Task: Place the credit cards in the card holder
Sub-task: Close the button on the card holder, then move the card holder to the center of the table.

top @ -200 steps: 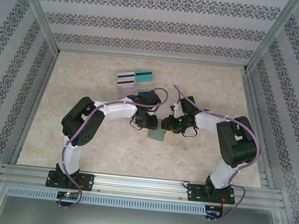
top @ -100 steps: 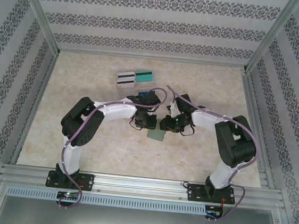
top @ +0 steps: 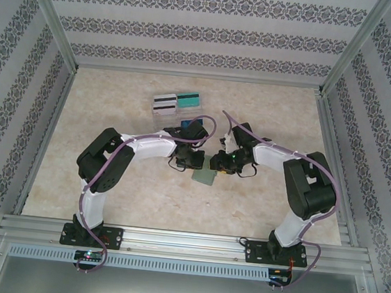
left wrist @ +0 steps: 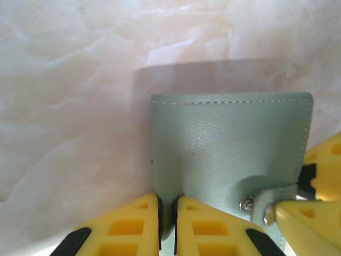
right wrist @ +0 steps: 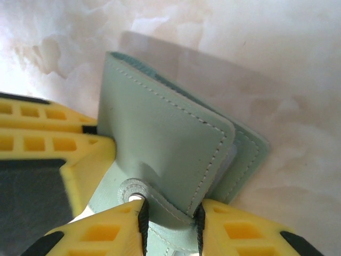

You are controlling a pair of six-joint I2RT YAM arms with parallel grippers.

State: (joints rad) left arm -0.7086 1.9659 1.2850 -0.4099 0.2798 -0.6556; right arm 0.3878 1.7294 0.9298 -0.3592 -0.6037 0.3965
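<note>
Card holder (left wrist: 229, 154): sage-green, folded, pale stitching along edge, metal snap on tab. Left gripper (left wrist: 168, 213) pinches its edge; right gripper (right wrist: 171, 216) clamps its snap tab.

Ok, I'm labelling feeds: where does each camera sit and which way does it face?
Top external: above and behind the bases, looking down at the table; left arm and right arm show.
Left wrist: on the left arm, looking along the left gripper pinching the card holder.
Right wrist: likewise, right gripper on its snap strap.
Shared: both wrist views show the card holder.
</note>
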